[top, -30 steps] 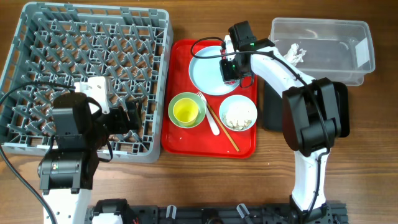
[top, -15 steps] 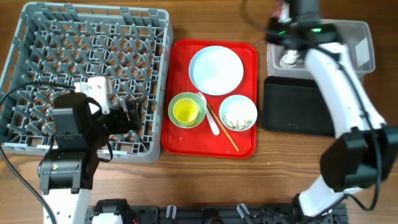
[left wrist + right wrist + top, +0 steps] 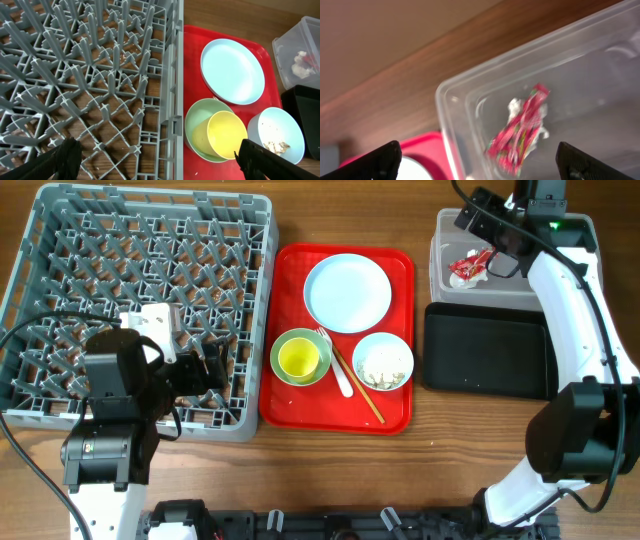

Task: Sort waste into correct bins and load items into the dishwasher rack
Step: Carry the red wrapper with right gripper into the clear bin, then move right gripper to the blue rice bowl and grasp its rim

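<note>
Over the far right of the table, the right hand hangs above the tub, holding nothing. Its wrist view shows only two dark fingertips at the lower corners, wide apart. Between them, inside the tub's walls, is the wrapper. That view is blurred, so whether the wrapper rests on the floor of the tub cannot be told. From overhead the wrapper shows as a red-and-white scrap near the tub's left end, and the right arm hides much of the tub's middle and right side.

Just in front of the tub lies the black tray, which the arm crosses at its right edge. The red tray sits between it and the rack. On the red tray the plate lies at the back, the cup front left and the bowl front right. Pale scraps lie in the bowl. The spoon and chopsticks lie slanted between cup and bowl.

The left hand is over the rack's near right part, also holding nothing, and only its tips show at the bottom corners, spread far apart. The left arm covers the rack's near left part from overhead. In the left wrist view the spoon and chopsticks are not visible. The bowl is wholly in view, the black tray is cut by the right edge, and the tub is only a corner with a pale blur inside.
</note>
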Controlling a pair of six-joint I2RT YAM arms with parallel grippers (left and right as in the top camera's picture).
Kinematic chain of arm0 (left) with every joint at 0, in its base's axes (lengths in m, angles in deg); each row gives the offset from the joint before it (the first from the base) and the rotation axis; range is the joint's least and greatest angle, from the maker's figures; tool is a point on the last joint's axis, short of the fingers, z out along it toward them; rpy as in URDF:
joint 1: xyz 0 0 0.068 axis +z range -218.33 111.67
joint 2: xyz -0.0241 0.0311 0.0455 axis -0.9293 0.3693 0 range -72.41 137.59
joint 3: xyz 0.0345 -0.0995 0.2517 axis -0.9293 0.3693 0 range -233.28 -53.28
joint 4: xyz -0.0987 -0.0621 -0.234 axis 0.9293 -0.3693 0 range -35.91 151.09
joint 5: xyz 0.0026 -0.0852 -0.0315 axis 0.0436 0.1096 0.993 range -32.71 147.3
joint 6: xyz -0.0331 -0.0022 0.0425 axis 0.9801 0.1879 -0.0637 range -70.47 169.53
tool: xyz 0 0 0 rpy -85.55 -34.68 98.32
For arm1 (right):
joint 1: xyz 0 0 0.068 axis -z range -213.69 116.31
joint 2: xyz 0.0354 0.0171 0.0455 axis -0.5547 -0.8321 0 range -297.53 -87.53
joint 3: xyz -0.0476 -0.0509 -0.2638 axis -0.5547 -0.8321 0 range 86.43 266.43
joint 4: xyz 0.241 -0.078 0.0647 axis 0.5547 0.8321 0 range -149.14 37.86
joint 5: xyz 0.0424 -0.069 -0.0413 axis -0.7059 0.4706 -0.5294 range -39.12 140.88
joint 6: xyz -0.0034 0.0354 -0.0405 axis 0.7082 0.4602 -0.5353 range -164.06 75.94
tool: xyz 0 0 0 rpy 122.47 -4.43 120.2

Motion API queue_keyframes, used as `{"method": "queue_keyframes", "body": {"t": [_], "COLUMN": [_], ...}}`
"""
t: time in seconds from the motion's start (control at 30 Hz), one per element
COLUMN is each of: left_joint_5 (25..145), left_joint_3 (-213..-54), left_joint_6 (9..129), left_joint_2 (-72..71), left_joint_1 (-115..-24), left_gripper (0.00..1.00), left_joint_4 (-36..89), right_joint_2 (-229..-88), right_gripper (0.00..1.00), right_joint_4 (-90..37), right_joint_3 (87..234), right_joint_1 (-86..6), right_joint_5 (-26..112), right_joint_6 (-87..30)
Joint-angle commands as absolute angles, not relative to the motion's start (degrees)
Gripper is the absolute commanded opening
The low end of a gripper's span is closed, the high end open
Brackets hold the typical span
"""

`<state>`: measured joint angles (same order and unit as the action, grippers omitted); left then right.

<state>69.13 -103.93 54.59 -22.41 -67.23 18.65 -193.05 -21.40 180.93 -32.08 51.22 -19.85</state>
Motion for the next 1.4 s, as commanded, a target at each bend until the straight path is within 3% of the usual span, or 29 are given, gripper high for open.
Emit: {"method": "queue_keyframes", "body": {"t": [0.0, 0.27, 0.53, 1.1, 1.37], "left_joint_5": [69.26, 69.26, 69.24, 69.26, 69.26], "left_joint_3": [-105.04, -105.04, -105.04, -105.04, -105.04], "left_joint_6": [54.94, 54.94, 54.92, 54.94, 54.94], "left_joint_2": [-22.37, -22.37, -22.37, -22.37, -22.2], "left_joint_1": [-67.49, -67.49, -67.49, -67.49, -67.49], "left_gripper": [1.0, 1.0, 1.0, 1.0, 1.0], "left_joint_4": [18.78, 18.78, 18.78, 18.72, 18.32], "right_joint_2": [-189.57, -181.94, -180.15, -180.2, -180.2], "right_gripper": [1.0, 0.99, 0.91, 0.91, 0.91], "right_joint_4": [-17.49, -1.01, 12.41, 14.07, 12.65], "right_joint_3": [180.55, 180.55, 180.36, 178.81, 174.68], "right_joint_1": [-32.32, -32.39, -35.07, -53.0, -56.41], "right_joint_5": [42.3, 37.16, 37.31, 42.41, 42.56], "right_joint_6": [-23.26, -27.13, -29.06, -21.32, -18.15]}}
